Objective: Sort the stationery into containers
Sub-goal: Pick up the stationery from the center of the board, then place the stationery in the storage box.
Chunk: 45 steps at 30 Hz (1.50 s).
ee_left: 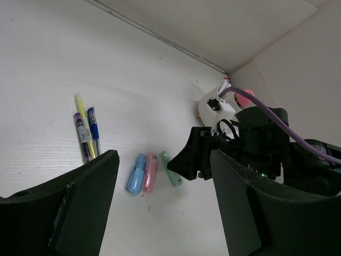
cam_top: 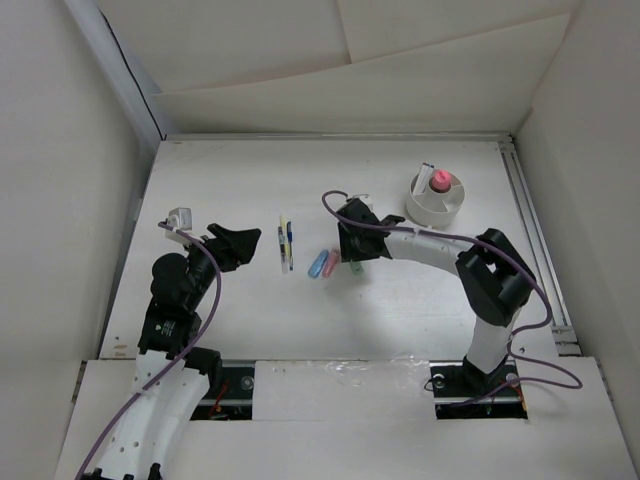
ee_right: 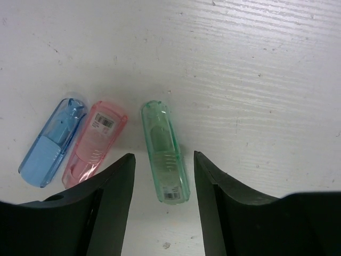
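You have the right jaws released, standing either side of the green marker [ee_right: 160, 133], which lies flat on the tabletop [ee_right: 256, 69]; contact cannot be judged. The pink marker [ee_right: 95, 144] and blue marker [ee_right: 50, 141] lie side by side just left of it. Your left jaws are released and empty, left of the thin pens [ee_left: 88, 130]. The white cup [cam_top: 425, 212] stands far right and holds a pink piece [cam_top: 439, 181], compartment unclear.

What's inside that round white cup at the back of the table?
A pink rounded piece sticks up inside the white cup, toward its far rim. The rest of the interior is too small to make out, and anything beneath that piece is covered.
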Tool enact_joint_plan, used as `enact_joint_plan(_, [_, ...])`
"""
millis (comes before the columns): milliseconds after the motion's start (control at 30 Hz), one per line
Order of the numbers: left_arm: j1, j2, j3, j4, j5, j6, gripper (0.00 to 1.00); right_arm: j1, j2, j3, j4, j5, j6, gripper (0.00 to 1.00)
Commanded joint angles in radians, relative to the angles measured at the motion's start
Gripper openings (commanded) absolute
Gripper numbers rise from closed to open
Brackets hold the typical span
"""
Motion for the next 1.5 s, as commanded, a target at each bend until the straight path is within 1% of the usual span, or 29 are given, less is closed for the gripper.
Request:
enact_joint_plan(0, [-0.002, -0.009, 0.006, 0.025, 0.014, 0.000, 0.66, -0.014, -0.020, 0.047, -0.013, 0.009, -0.032, 0.54])
enact_joint_plan(267, [-0.002, -0.009, 0.006, 0.025, 0.014, 0.000, 0.66, -0.034, 0.075, 0.107, -0.013, 0.000, -0.072, 0.54])
enact_joint_plan(467, [-0.002, -0.009, 0.006, 0.025, 0.014, 0.000, 0.66, -0.045, 0.127, 0.147, -0.013, 0.009, -0.072, 0.49])
enact_joint_plan(500, [-0.002, -0.009, 0.006, 0.025, 0.014, 0.000, 0.66, -0.045, 0.127, 0.147, -0.013, 0.009, -0.072, 0.47])
enact_joint_plan(667, [-0.002, -0.009, 0.006, 0.025, 0.014, 0.000, 0.66, -0.054, 0.129, 0.147, -0.013, 0.020, -0.072, 0.09])
enact_joint_plan(767, [-0.002, -0.009, 0.006, 0.025, 0.014, 0.000, 0.66, -0.065, 0.077, 0.118, -0.004, 0.020, -0.063, 0.04])
enact_joint_plan(900, [-0.002, -0.009, 0.006, 0.025, 0.014, 0.000, 0.66, -0.088, -0.018, 0.128, 0.006, -0.007, -0.054, 0.02])
enact_joint_plan(1033, [-0.002, -0.009, -0.003, 0.025, 0.014, 0.000, 0.66, -0.169, -0.138, 0.184, 0.036, -0.061, -0.054, 0.02])
enact_joint_plan(1067, [-0.002, -0.009, -0.003, 0.025, 0.014, 0.000, 0.66, -0.222, -0.158, 0.202, 0.036, -0.083, -0.054, 0.01])
enact_joint_plan(1133, [-0.002, -0.009, -0.003, 0.025, 0.014, 0.000, 0.66, -0.284, -0.207, 0.262, 0.045, -0.110, -0.054, 0.01])
enact_joint_plan(1167, [-0.002, -0.009, -0.003, 0.025, 0.014, 0.000, 0.66, -0.349, -0.219, 0.279, 0.067, -0.119, -0.054, 0.01])
enact_joint_plan(1267, [-0.002, -0.009, -0.003, 0.025, 0.014, 0.000, 0.66, -0.460, -0.229, 0.346, 0.096, -0.142, -0.043, 0.01])
enact_joint_plan(1300, [-0.002, -0.009, -0.003, 0.025, 0.014, 0.000, 0.66, -0.529, -0.229, 0.365, 0.110, -0.118, -0.043, 0.01])
enact_joint_plan(1367, [-0.002, -0.009, -0.003, 0.025, 0.014, 0.000, 0.66, -0.587, -0.215, 0.385, 0.160, -0.063, -0.017, 0.01])
enact_joint_plan(1400, [-0.002, -0.009, -0.003, 0.025, 0.014, 0.000, 0.66, -0.635, -0.195, 0.385, 0.173, 0.002, -0.017, 0.01])
enact_joint_plan(1467, [-0.002, 0.000, -0.003, 0.025, 0.014, 0.000, 0.66, -0.679, -0.142, 0.418, 0.196, 0.047, -0.002, 0.01])
